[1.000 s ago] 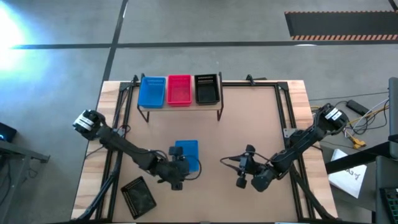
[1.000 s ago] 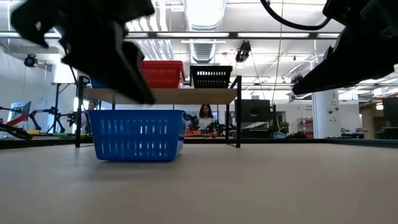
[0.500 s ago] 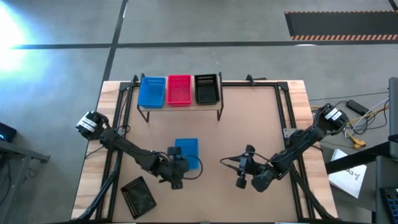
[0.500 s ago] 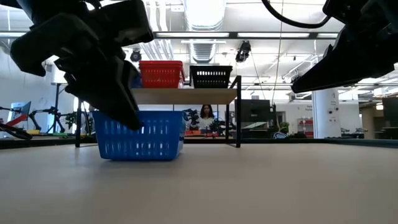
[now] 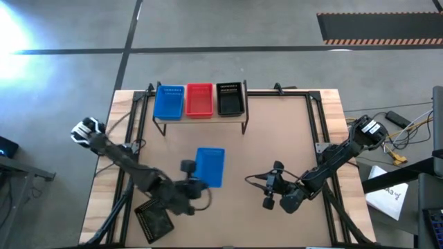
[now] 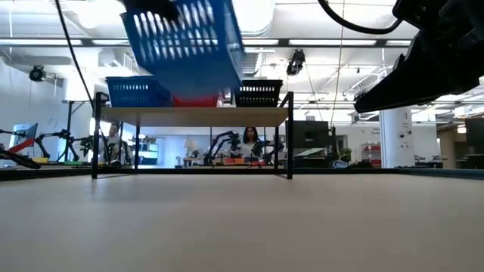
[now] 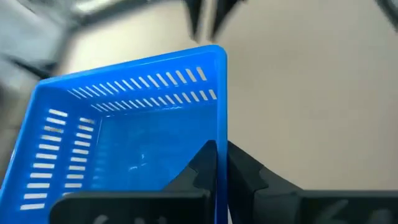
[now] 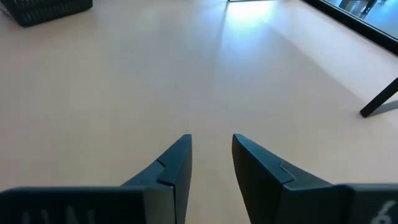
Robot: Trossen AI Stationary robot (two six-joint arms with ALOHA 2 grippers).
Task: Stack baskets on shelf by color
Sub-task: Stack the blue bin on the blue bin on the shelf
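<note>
One thin wall is all the left tool (image 7: 216,163) pinches of the tilted blue basket (image 5: 210,166) in mid-frame — a swing could drop it; right tool (image 8: 211,163) gapes empty.

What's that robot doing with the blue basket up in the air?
The left gripper is pinching the wall of a blue basket and holding it up off the table. On the small shelf sit a blue, a red and a black basket. Another black basket sits near the table's front edge. The right gripper hangs open over bare table.
</note>
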